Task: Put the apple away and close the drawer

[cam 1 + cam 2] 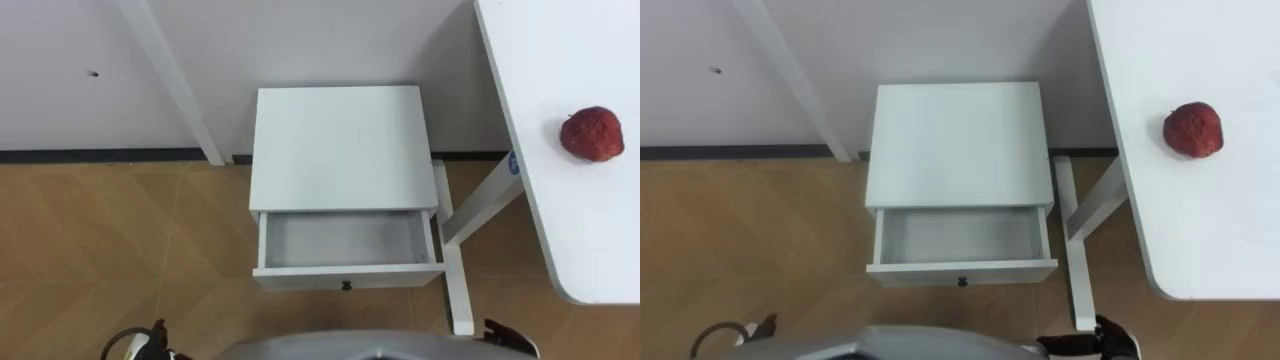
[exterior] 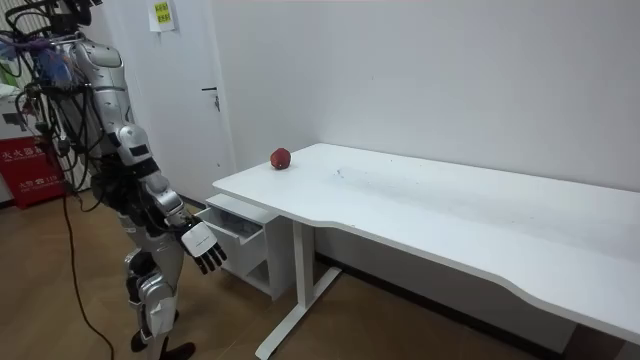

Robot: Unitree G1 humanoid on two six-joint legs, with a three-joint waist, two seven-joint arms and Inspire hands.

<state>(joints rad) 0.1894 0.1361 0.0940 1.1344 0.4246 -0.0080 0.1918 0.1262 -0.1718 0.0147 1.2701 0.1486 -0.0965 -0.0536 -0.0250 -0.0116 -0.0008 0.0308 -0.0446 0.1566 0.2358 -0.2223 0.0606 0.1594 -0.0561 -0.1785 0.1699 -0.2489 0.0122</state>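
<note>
The robot stands squarely before the small white cabinet (image 1: pixel 340 145), and its drawer (image 1: pixel 345 243) is pulled out, the grey inside bare, a small dark knob (image 1: pixel 346 286) on the front. The apple (image 1: pixel 591 133) is still up on the white table (image 1: pixel 560 230) to the robot's right, sitting alone near the edge, well apart from the drawer. In the room view the right hand (image 2: pixel 205 247) hangs low beside the cabinet, fingers loose and spread, holding nothing. The left hand (image 1: pixel 150 340) seems to be just a sliver at the lower left edge, and I cannot tell its state.
</note>
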